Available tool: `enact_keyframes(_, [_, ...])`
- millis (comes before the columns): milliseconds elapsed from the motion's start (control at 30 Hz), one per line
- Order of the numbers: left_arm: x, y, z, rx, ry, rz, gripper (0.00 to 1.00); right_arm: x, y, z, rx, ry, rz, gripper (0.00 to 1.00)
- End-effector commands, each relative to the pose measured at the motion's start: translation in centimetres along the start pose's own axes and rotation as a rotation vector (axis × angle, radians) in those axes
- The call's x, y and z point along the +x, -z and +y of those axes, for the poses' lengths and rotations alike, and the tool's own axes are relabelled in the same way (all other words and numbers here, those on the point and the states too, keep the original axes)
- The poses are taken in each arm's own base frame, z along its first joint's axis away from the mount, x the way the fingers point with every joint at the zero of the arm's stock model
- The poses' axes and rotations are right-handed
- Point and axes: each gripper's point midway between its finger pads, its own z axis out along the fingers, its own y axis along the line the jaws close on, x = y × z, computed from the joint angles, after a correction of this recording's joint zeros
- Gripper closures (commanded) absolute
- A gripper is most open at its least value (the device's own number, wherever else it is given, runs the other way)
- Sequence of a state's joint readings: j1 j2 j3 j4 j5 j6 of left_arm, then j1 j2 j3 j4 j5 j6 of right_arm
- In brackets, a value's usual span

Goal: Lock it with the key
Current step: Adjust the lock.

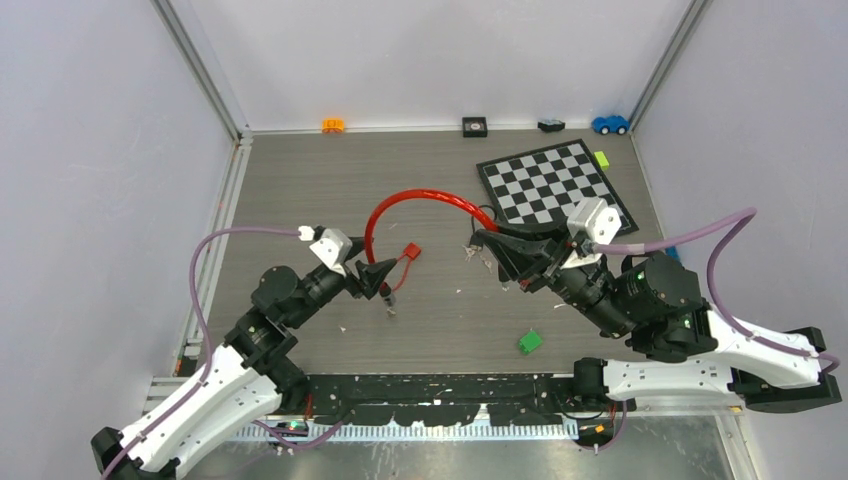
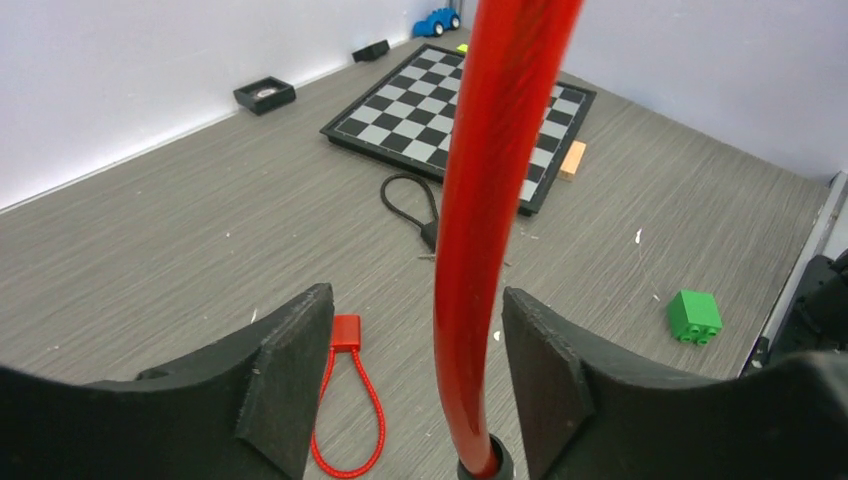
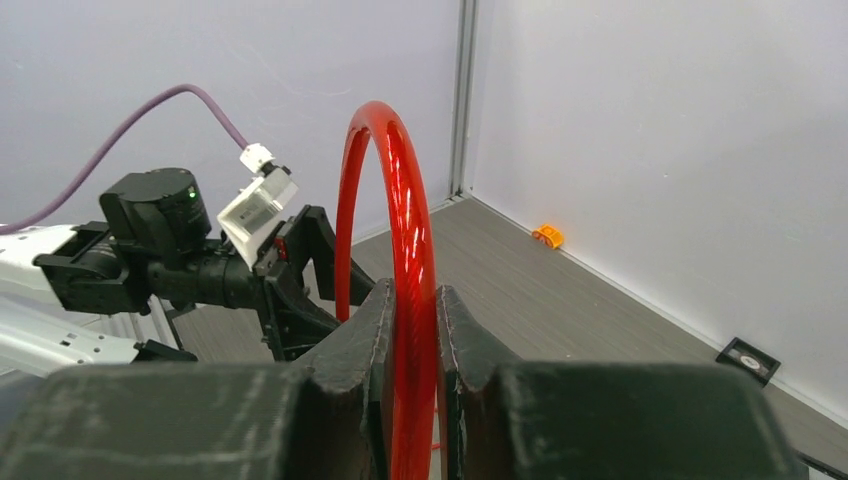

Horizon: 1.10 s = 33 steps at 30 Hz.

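The lock is a glossy red cable (image 1: 415, 196) that arcs above the table between my two grippers. My right gripper (image 3: 413, 290) is shut on one end of it, seen in the top view at the right gripper (image 1: 482, 245). My left gripper (image 2: 415, 300) stands open around the other end, where the cable (image 2: 480, 250) enters a black collar (image 2: 487, 465); neither pad touches it. A red tag on a thin red cord loop (image 2: 345, 330) lies on the table under the left finger, also seen as the red tag (image 1: 410, 252). I see small silver keys by the black cord loop.
A chessboard (image 1: 555, 185) lies at the back right, with a black cord loop (image 2: 410, 195) in front of it and an orange block (image 2: 572, 160) at its edge. A green brick (image 1: 530, 342) sits near the front. Small toys line the back wall, including a blue car (image 1: 610, 124).
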State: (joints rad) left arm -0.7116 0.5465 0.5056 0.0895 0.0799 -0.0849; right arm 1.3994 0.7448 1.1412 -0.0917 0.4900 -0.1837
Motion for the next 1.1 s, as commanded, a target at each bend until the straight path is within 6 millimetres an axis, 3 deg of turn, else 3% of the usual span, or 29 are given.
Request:
enact_keyframes(0, [-0.4,-0.6,-1.0,0.064,-0.013,-0.027,0.4,-6.6,1.1,-1.0,0.0,-0.126,-0.194,0.99])
enact_keyframes(500, [-0.1,0.0,-1.8,0.102,0.007,-0.041,0.45,-6.8,1.4,-2.0,0.046,-0.123,-0.216,0.99])
enact_keyframes(900, [-0.4,-0.7,-1.8,0.103,0.015,-0.053,0.41,-6.7,1.3,-1.6,0.028,-0.139,-0.213,0.99])
enact_keyframes(1000, [-0.2,-0.6,-1.8,0.104,0.016,-0.051,0.47,-6.7,1.4,-1.6,0.027,-0.138,-0.213,0.99])
enact_keyframes(1067, [-0.2,-0.6,-2.0,0.116,0.013,-0.05,0.66,-6.8,1.4,-1.7,0.029,-0.14,-0.215,0.99])
